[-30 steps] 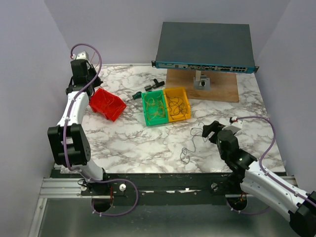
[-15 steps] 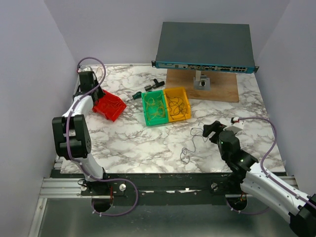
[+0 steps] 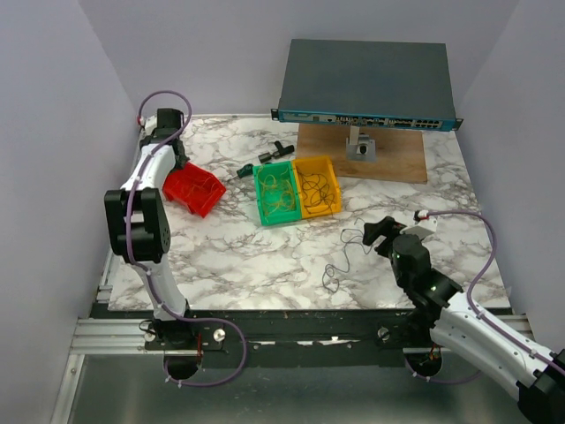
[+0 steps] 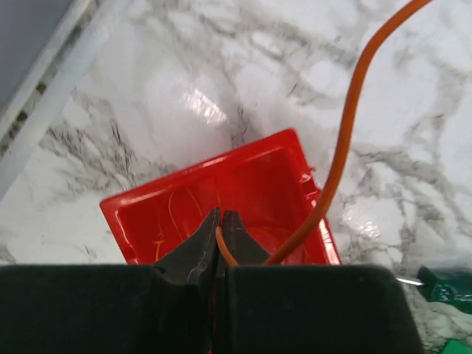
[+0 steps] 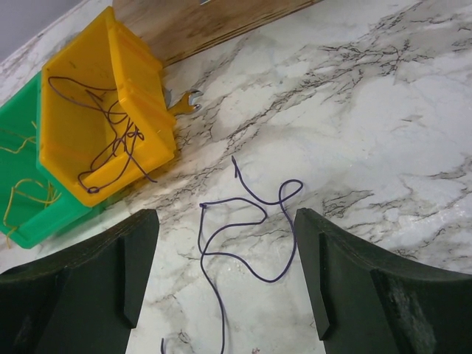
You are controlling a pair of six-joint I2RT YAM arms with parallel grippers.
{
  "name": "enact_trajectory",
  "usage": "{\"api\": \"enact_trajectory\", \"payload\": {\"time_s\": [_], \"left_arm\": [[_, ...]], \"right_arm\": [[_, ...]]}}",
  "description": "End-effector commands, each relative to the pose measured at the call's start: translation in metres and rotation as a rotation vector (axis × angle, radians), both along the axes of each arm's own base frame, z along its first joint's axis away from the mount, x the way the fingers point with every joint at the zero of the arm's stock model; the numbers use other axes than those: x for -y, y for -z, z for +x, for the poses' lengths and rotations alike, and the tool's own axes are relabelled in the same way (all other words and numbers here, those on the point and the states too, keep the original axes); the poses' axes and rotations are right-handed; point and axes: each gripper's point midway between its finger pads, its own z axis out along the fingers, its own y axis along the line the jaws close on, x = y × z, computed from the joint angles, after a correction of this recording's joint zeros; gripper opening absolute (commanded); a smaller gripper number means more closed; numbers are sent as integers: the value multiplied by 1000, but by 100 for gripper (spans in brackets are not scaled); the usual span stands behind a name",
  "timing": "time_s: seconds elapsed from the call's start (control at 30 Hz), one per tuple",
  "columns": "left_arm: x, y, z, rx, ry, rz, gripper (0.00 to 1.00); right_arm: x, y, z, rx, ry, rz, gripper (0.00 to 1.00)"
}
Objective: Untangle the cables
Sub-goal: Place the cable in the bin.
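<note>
My left gripper (image 4: 220, 214) is shut on a thin orange wire (image 4: 346, 140), which runs from the jaws up to the upper right. It hangs over the red bin (image 4: 199, 168), which holds faint orange wires. In the top view this gripper (image 3: 177, 162) is at the bin's back edge (image 3: 196, 191). My right gripper (image 5: 225, 273) is open and empty, its fingers either side of a loose dark purple wire (image 5: 233, 199) on the marble. In the top view it (image 3: 375, 234) sits right of that wire (image 3: 344, 252). The yellow bin (image 5: 110, 44) holds purple wires and the green bin (image 5: 29, 221) holds yellow ones.
A network switch (image 3: 366, 84) stands on a wooden board (image 3: 388, 163) at the back. Black connectors (image 3: 274, 155) lie behind the green bin (image 3: 261, 190). A small wrench (image 5: 184, 102) lies by the yellow bin. A green part (image 4: 446, 284) lies right of the red bin.
My left arm has come down, bringing its gripper over the red bin. The right arm has barely moved.
</note>
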Motion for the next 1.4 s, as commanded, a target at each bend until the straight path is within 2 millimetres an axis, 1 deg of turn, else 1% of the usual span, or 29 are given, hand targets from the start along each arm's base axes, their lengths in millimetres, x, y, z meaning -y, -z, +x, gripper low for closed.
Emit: {"api": "enact_trajectory", "payload": {"time_s": [0.0, 0.07, 0.13, 0.2, 0.27, 0.3, 0.37, 0.4, 0.47, 0.53, 0.57, 0.6, 0.7, 0.8, 0.83, 0.93, 1.07, 1.13, 1.17, 1.2, 1.23, 1.3, 1.37], "left_arm": [[11, 57, -62, -337, -90, -41, 0], [18, 60, -62, -332, -76, -74, 0], [29, 66, -62, -338, -42, -122, 0], [38, 75, -69, -372, -52, -171, 0], [47, 84, -76, -365, -81, -228, 0], [53, 89, -75, -338, -67, -259, 5], [58, 88, -77, -329, -51, -270, 19], [59, 87, -77, -326, -35, -266, 20], [57, 84, -81, -331, -37, -255, 26], [53, 80, -85, -332, -39, -230, 32], [51, 75, -86, -325, -40, -215, 38], [48, 71, -87, -316, -40, -197, 41], [41, 50, -86, -277, -27, -155, 42], [39, 30, -87, -247, -16, -138, 43], [39, 25, -87, -239, -15, -136, 49], [40, 14, -88, -222, -9, -143, 52], [40, 4, -90, -206, -5, -149, 54], [40, -1, -92, -199, -6, -143, 61], [39, -5, -93, -194, -5, -142, 69], [37, -7, -94, -192, -9, -133, 89], [36, -11, -95, -182, -5, -125, 98], [39, -10, -96, -169, 26, -145, 99], [41, -5, -98, -173, 25, -203, 99]], "right_arm": [[2, 5, -2, -4, 4, -1, 82], [2, 5, -2, -4, 3, 0, 82], [3, 5, -2, -2, 4, -1, 82], [3, 5, -2, -2, 5, 1, 82], [3, 5, -2, -1, 7, 0, 82], [3, 4, -2, 0, 9, 0, 82], [4, 5, -2, -1, 12, 2, 82], [3, 4, -2, 0, 11, 3, 82], [4, 4, -2, 1, 11, 5, 82], [4, 4, -2, 4, 13, 8, 82], [4, 4, -3, 4, 10, 8, 82], [3, 4, -3, 4, 8, 8, 82], [2, 4, -3, 5, 1, 7, 82], [2, 3, -3, 5, -1, 6, 82], [2, 3, -3, 4, -3, 6, 82], [2, 4, -3, 5, -5, 5, 82], [1, 3, -3, 5, -6, 6, 82], [1, 3, -3, 6, -7, 7, 82], [1, 3, -3, 6, -7, 6, 82], [1, 4, -3, 4, -6, 6, 82], [1, 3, -3, 5, -7, 7, 82], [1, 4, -3, 4, -8, 9, 82], [1, 3, -3, 6, -6, 9, 82]]}}
